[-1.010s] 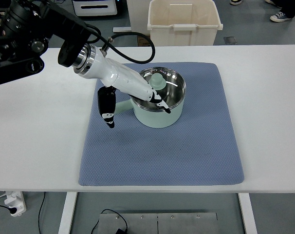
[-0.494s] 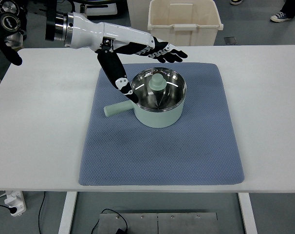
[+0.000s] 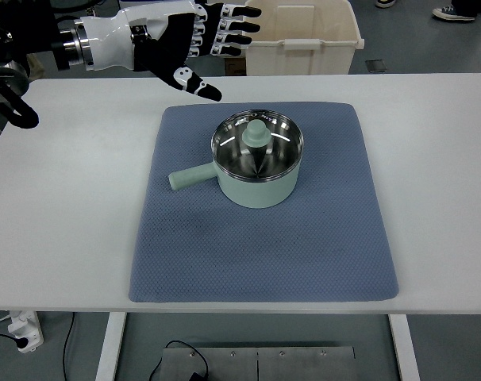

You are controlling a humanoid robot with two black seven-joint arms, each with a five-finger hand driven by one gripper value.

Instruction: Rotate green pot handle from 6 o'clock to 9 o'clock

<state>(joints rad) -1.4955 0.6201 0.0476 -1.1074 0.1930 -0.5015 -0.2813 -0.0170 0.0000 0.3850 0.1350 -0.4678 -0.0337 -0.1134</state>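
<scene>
The pale green pot (image 3: 256, 163) stands on the blue mat (image 3: 264, 246) with its steel lid and green knob (image 3: 258, 133) on top. Its handle (image 3: 191, 175) points left, slightly toward the near side. My left hand (image 3: 197, 40) is lifted well above and behind the pot, near the table's far edge. Its fingers (image 3: 232, 24) are spread and hold nothing. It is well apart from the pot. No right arm shows.
A cream plastic bin (image 3: 300, 36) stands on the floor behind the table. The white table (image 3: 66, 214) extends left and right of the mat. A person's shoes show at the top right. A power strip (image 3: 22, 329) lies on the floor at bottom left.
My left hand has let go of the pot area and pulled up and back to the far left. The pot handle stays pointing left.
</scene>
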